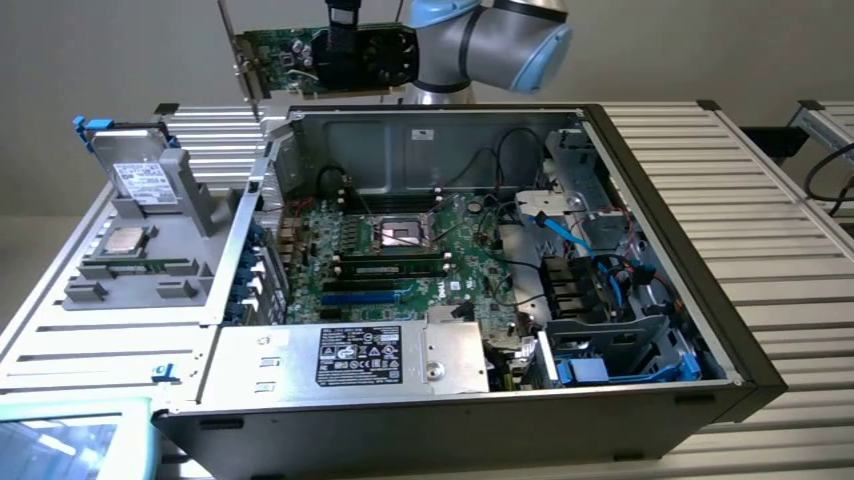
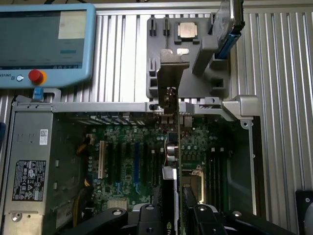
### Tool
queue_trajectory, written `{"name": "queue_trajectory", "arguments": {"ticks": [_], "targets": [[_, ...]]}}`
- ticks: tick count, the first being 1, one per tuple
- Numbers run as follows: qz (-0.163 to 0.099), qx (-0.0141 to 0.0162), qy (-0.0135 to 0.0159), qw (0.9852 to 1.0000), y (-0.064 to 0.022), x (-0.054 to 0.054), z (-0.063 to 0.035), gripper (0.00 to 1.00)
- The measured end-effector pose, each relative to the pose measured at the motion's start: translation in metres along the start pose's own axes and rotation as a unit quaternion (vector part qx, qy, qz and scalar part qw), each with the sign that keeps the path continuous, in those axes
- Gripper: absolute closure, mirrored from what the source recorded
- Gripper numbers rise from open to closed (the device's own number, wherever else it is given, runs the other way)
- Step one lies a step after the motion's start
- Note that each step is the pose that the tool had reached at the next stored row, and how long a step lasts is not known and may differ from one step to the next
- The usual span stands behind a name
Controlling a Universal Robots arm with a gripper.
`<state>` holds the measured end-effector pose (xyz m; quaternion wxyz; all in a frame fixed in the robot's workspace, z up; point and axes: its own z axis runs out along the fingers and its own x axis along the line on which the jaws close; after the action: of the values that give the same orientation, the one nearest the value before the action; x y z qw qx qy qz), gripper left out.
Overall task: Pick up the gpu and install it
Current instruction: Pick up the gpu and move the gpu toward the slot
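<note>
The gpu (image 1: 283,52), a green card with a black shroud and a silver end bracket, hangs upright in the air above the far wall of the open computer case (image 1: 674,215). My gripper (image 1: 344,48) is shut on its shroud side. In the wrist view the gpu (image 2: 172,122) is edge-on, with the bracket end farthest from the camera. It is clamped between my black fingers (image 2: 204,216), and my gripper (image 2: 174,215) holds it over the green motherboard (image 2: 128,152). The card touches nothing below it. The motherboard (image 1: 400,262) lies flat inside the case with its expansion slots (image 2: 137,159) showing.
A power supply (image 1: 358,357) fills the case's near corner. Drive bays with blue cables (image 1: 601,290) are at the exterior view's right. A grey fixture (image 1: 144,235) holding a processor and a drive stands on the exterior view's left. A teach pendant (image 2: 44,41) lies beside the case.
</note>
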<state>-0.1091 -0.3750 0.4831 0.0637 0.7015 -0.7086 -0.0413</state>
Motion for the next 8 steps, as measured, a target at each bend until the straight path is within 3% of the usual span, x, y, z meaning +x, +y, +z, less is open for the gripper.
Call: {"name": "queue_trajectory", "arguments": {"ticks": [8], "targets": [[0.0,-0.0005,0.0002,1.0,-0.0032,0.0,-0.0005,0.72]]}}
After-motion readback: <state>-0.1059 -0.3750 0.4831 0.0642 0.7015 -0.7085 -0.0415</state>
